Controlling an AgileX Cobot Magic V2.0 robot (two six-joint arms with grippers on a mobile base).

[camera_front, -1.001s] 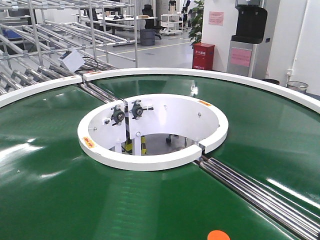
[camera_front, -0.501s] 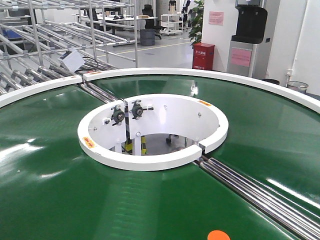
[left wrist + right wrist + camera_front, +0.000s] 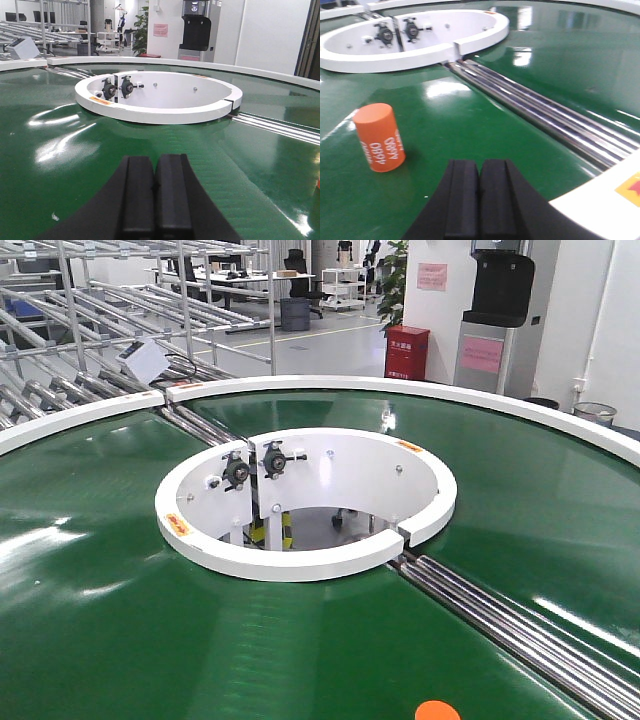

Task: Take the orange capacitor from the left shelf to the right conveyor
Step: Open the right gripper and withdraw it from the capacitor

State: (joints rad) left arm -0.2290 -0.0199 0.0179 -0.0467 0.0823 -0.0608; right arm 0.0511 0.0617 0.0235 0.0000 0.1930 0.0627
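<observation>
We find the right gripper (image 3: pixel 480 200) closed, pads pressed together and holding nothing, above the right conveyor (image 3: pixel 470 125). The orange capacitor (image 3: pixel 379 137) stands upright on the green belt, apart from the gripper, to its left, between it and the white ring hub (image 3: pixel 420 50). Steel rollers (image 3: pixel 535 115) cross the belt to the right, near the white outer rim (image 3: pixel 605 200). The left gripper (image 3: pixel 154 195) is likewise closed and empty over bare belt before the hub

orange capacitor (image 3: pixel 379 137) showing orange, white "4680" print, bottom edge, right of centre | conveyor belt (image 3: pixel 500 500) gleaming glossy dark green | hub (image 3: pixel 300 562) showing white, centre
</observation>
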